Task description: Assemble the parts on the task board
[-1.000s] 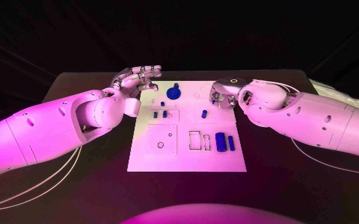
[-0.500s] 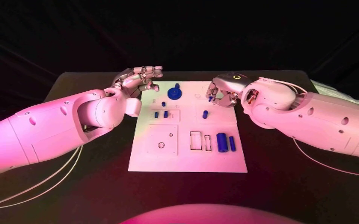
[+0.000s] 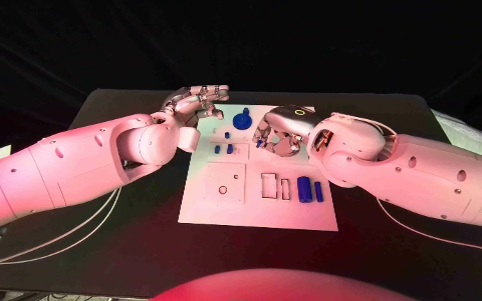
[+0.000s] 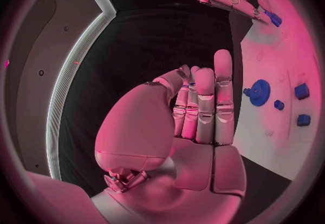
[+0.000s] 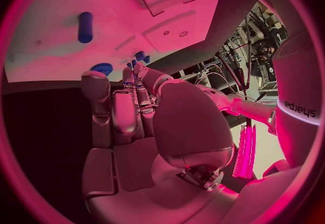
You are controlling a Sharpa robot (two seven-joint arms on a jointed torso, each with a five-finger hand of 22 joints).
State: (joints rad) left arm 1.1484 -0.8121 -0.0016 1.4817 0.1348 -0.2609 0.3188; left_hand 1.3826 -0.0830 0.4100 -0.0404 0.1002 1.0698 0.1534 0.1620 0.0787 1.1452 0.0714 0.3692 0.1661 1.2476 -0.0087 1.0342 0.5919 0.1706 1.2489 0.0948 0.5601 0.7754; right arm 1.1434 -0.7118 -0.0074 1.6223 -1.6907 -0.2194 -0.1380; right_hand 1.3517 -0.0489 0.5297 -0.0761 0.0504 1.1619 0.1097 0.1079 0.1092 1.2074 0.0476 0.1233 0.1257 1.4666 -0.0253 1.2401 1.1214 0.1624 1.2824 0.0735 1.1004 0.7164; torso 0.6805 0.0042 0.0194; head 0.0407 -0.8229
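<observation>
A: Right robot hand (image 3: 276, 134) moved in over the task board (image 3: 258, 217) since 1 s ago. It was at the board's right edge; now it's above the upper middle, beside the small pegs (image 3: 223, 148).

B: Holding anything?

A: Yes. A small blue part (image 4: 271, 17) is pinched at its fingertips; the left wrist view shows it clearly, and in the head view there's blue at the fingertips too.

B: Left robot hand (image 3: 201, 100)?

A: Off the board's upper left corner, over the black surface (image 3: 120, 235). Fingers straight and close together, thumb folded in, grasping nothing. Not touching the board.

B: Where are the other parts?

A: Blue gear (image 3: 242, 116) sits near the board's top edge, left of the right robot hand. Two small pegs plus one more above them in the upper left area. Two blue cylinders (image 3: 309, 189), one thicker, lie side by side at the right of the board, next to the two empty rectangular slots (image 3: 275, 186). Square plate with a small ring (image 3: 221, 190) sits lower left.

B: Is the held part touching the board?

A: No, it's held above the board.
</observation>
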